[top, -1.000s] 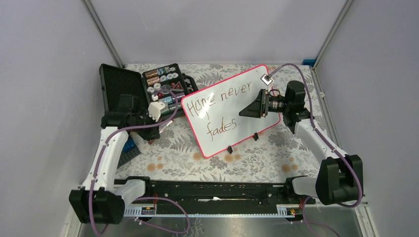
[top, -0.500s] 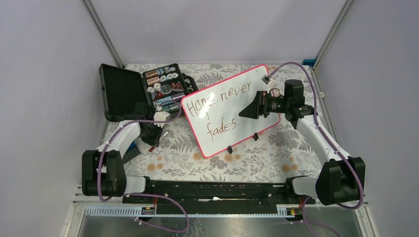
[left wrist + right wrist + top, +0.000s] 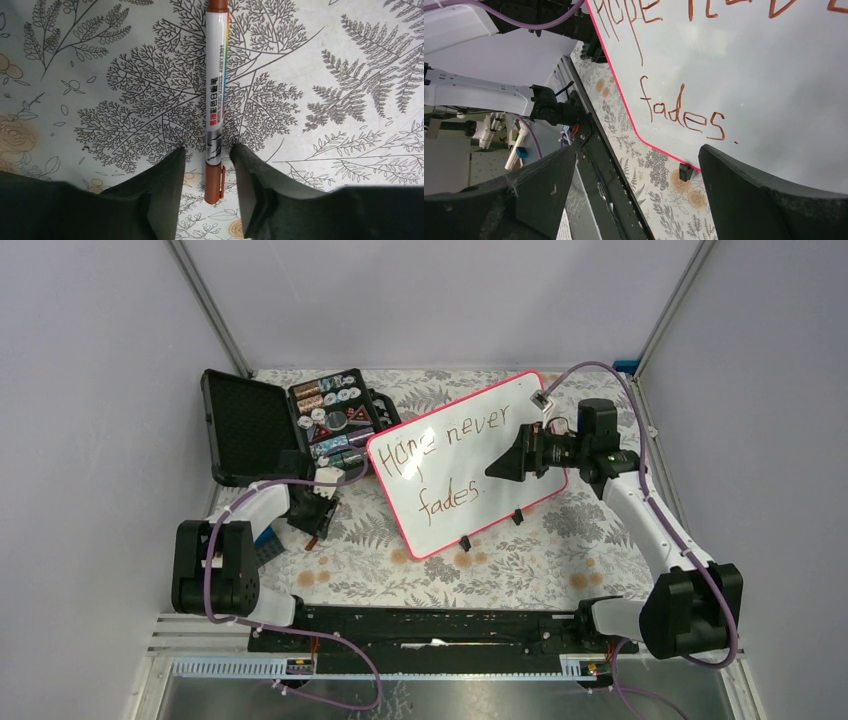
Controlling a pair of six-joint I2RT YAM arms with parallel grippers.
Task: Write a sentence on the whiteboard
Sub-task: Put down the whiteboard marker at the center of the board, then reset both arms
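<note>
The whiteboard (image 3: 455,472), white with a pink-red rim, lies slanted across the middle of the floral table. The sentence (image 3: 440,440) on it reads "Hope never fades." in brown marker. Its word "fades" (image 3: 681,117) shows in the right wrist view on the board (image 3: 774,90). My right gripper (image 3: 500,468) hovers open over the board's right part, with nothing between its fingers (image 3: 637,147). My left gripper (image 3: 312,525) is low over the table, left of the board. A brown-capped marker (image 3: 215,100) lies on the cloth between its open fingers (image 3: 207,150), with a gap on each side.
An open black case (image 3: 245,425) with a tray of small parts (image 3: 335,415) stands at the back left. A blue object (image 3: 262,538) lies beside the left arm. Two black clips (image 3: 465,542) sit on the board's near edge. A black rail (image 3: 430,625) runs along the front.
My left arm has folded back and come down to the table. Its gripper has opened and let go of the marker. The right arm has shifted slightly.
</note>
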